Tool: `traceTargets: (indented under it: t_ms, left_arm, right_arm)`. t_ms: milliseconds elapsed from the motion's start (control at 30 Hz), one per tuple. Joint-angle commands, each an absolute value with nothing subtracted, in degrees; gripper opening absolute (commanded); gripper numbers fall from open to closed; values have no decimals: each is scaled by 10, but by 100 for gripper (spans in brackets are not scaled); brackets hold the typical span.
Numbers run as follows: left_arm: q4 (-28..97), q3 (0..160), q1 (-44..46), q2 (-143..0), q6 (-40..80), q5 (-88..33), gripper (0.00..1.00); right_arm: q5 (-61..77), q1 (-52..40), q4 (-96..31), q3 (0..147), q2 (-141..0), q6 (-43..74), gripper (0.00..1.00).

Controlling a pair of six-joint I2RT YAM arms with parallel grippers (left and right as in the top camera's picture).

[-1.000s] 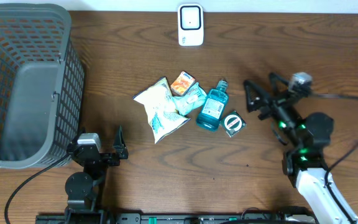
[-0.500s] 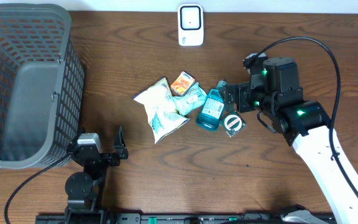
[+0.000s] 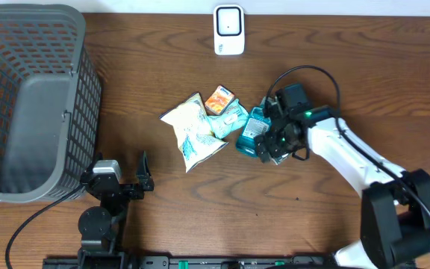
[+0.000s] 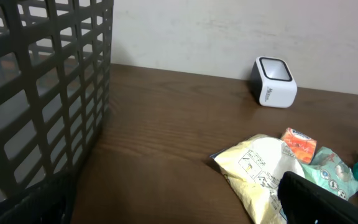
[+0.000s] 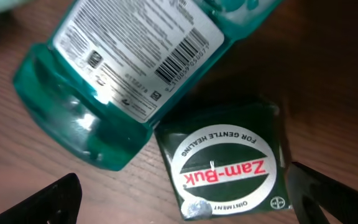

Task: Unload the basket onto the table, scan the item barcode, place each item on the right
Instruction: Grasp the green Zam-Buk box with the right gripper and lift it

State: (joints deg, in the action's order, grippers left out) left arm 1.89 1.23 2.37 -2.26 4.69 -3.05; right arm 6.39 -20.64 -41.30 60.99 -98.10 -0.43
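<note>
Where the brown wooden table (image 3: 140, 82) runs closest to the robot's base, the left gripper (image 3: 116, 176) sits low beside the near corner of the tall grey plastic lattice basket (image 3: 21, 45), its jaws spread wide with nothing between them.

Farther out and to the right, the right gripper (image 3: 276, 143) hangs over the cluster of goods in the middle of the table, fingers parted and gripping nothing. Its wrist camera looks straight down on a dark green square Zam-Buk packet with a round white label (image 5: 222, 165), which lies flat on the wood. The packet's corner touches the base of a clear teal plastic mouthwash bottle (image 5: 104, 81). The bottle lies on its side, back label and barcode (image 5: 182, 56) facing up; blue-green liquid shows inside, though how full it is cannot be told.

Left of the bottle lie a pale teal pouch (image 3: 231, 116), a small orange packet (image 3: 219, 99) and a crinkled white-and-yellow snack bag (image 3: 192, 131), all on the table and well apart from the basket.

At the far edge stands the small white barcode scanner (image 3: 228, 30).
</note>
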Motion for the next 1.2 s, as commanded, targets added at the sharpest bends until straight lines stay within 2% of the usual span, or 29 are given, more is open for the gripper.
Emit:
traceTargets:
  t_ms: [0,300,400,433,467,500,600,767,900,967,1167]
  left_arm:
    - [38,2,25,-21,50,-29,98]
    - [38,2,25,-21,50,-30,98]
    - [38,2,25,-21,50,-30,98]
    - [38,2,25,-21,50,-30,98]
    - [38,2,25,-21,50,-30,98]
    - [38,2,25,-21,50,-30,98]
    - [38,2,25,-21,50,-30,98]
    - [38,2,25,-21,50,-30,98]
    - [38,2,25,-21,50,-30,98]
    - [38,2,25,-21,50,-30,98]
    - [38,2,25,-21,50,-30,98]
  right_arm:
    - [15,-214,-409,609,-1009,-34,99]
    - [-20,-214,-381,609,-1089,-44,98]
    - [-20,-214,-386,609,-1108,-44,85]
    - [-19,-214,-386,609,-1109,-43,78]
    - [-15,-214,-386,609,-1109,-37,65]
    - [-13,-214,-386,610,-1109,-25,60]
    - [-2,-214,-390,612,-1109,3,58]
    - [6,-213,-462,645,-1109,85,38]
    - [70,-213,-548,701,-1109,160,36]
    - [170,-213,-598,741,-1109,163,36]
    - [303,-213,-645,776,-1109,163,29]
